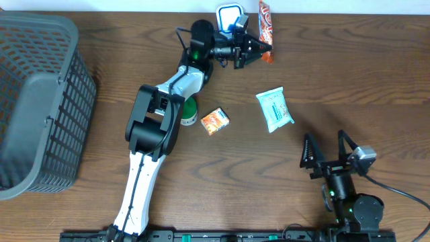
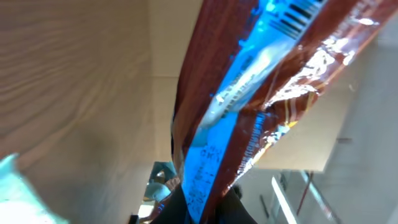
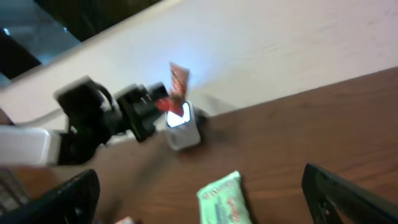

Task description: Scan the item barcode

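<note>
1. The wooden table (image 1: 349, 67) fills the overhead view. Its far edge runs along the top, against a pale surface.
2. A gray mesh basket (image 1: 37, 101) takes up the left side and runs past the left edge of the picture.
3. The left arm (image 1: 151, 128) stretches from the near edge up to the far edge. Bare wood lies between it and the basket.
4. The right gripper (image 1: 324, 138) sits at the near right with its fingers spread wide, holding nothing. There is open table to its right and ahead of it.
5. A pale green soft pack (image 1: 275, 109) lies flat at centre right, well apart from both grippers.
6. The red snack packet (image 1: 265, 23) is at the far edge, just right of the scanner. The left gripper (image 1: 262, 50) has its fingers pinched together on the packet's lower end. In the left wrist view blue light falls on the packet, and its barcode (image 2: 298, 12) shows near the top.
7. The white scanner (image 1: 228, 15) glows blue at the far edge.
8. A small orange box (image 1: 215, 121) lies near the middle.
9. A green container (image 1: 191, 109) is partly hidden beside the left arm.
</note>
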Robot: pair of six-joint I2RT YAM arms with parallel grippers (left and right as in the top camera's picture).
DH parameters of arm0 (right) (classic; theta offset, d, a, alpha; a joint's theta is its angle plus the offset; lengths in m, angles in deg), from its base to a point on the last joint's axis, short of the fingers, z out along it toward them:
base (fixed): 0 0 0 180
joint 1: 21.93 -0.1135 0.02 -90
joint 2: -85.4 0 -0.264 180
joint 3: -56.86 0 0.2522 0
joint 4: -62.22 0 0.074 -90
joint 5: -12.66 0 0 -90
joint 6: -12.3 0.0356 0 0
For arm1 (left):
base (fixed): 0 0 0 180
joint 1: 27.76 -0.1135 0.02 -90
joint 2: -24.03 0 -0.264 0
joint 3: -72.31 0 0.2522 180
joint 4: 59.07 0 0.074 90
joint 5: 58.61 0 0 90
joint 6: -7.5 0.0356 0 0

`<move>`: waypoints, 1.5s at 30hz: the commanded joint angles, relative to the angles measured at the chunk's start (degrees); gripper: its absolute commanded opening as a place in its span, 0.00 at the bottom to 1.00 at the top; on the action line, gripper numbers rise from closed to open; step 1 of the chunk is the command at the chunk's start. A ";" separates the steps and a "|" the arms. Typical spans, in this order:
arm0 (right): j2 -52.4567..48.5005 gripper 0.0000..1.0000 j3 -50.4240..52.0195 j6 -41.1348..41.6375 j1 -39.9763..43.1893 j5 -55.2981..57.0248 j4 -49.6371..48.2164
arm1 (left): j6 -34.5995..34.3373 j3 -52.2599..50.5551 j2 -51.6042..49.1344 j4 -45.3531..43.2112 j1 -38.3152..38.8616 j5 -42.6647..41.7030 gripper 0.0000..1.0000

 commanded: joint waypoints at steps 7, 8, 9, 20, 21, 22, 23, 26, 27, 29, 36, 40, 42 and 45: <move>-0.92 0.99 -24.22 4.74 1.95 8.92 27.04 | 36.00 1.18 6.05 41.09 5.68 15.15 0.07; -1.60 0.99 -27.12 4.31 2.08 10.01 30.82 | 39.04 1.18 6.88 45.72 6.36 18.01 0.07; -2.54 0.99 -30.08 3.21 2.08 11.45 34.36 | 42.64 1.18 7.82 50.93 7.26 21.62 0.07; -6.58 0.99 -41.88 -4.17 2.08 21.16 45.07 | 71.78 1.18 18.60 79.62 22.05 57.77 0.07; -6.58 0.99 -41.88 -3.74 2.08 20.96 45.92 | 73.33 1.18 18.64 80.48 23.85 59.19 0.07; -6.58 0.99 -41.88 -2.60 2.05 20.52 45.75 | 74.71 1.18 18.64 81.42 25.55 60.46 0.08; -6.58 0.99 -41.92 -1.79 2.05 20.50 45.03 | 75.63 1.05 18.51 82.60 27.58 62.66 0.08; -6.58 0.99 -41.97 -1.46 2.05 20.79 45.22 | 76.11 0.87 18.43 84.35 31.28 68.43 0.13; -6.58 0.99 -41.97 0.00 2.08 20.87 46.05 | 76.35 0.74 18.43 84.67 32.35 70.58 0.22; -6.60 0.99 -41.94 4.92 2.05 21.03 48.54 | 77.40 0.31 18.43 84.70 33.81 73.11 0.37; -6.73 0.99 -41.94 14.14 2.05 21.07 54.71 | 78.66 0.44 18.95 85.83 32.59 74.31 0.98; -9.75 0.99 -41.90 19.17 2.08 20.90 60.26 | 78.66 0.66 22.34 87.73 29.31 74.36 0.98; -14.14 0.99 -41.88 19.63 2.08 20.92 63.25 | 78.90 0.66 25.49 88.15 27.10 74.36 0.98; -23.78 0.99 -41.94 19.61 2.08 19.21 63.63 | 79.97 0.66 30.62 88.26 23.69 74.36 0.98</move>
